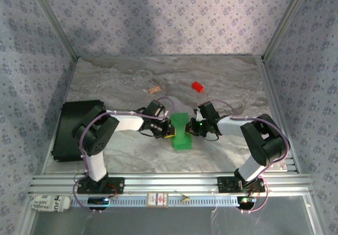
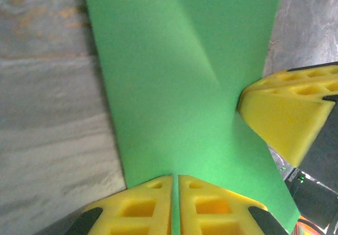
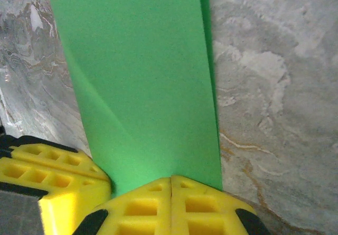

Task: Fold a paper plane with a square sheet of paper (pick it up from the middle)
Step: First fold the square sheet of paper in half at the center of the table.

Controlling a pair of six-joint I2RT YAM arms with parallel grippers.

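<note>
holding: both claws have the green sheet (image 1: 182, 133) between them, one at each side, near the middle of the marbled table (image 1: 137, 158).
left claw: the left gripper (image 2: 174, 178) has its yellow fingers (image 2: 134, 206) squeezed together on one edge of the sheet, and a thin strip of green runs down the slit between them.
right claw: the right gripper (image 3: 171, 179) has its fingers pressed tight together too, and the sheet's opposite edge runs straight into their tips.
paper shape: from above it looks longer than it is wide, lying lengthways away from the arm bases. from the wrists a soft crease crosses it diagonally, and one long side shows a darker second layer.
paper position: it sits between the two wrists, and both arms reach inward to it from their own sides.
claws to each other: close together. each wrist view catches a yellow finger of the other claw just beside its own.
red block: the small red block (image 1: 197, 86) lies farther back on the table, well apart from the sheet.
tan piece: a tiny tan piece (image 1: 154, 90) lies back there as well, to the left of the red block.
left side: a black flat thing (image 1: 68, 134) lies by the left arm.
</note>
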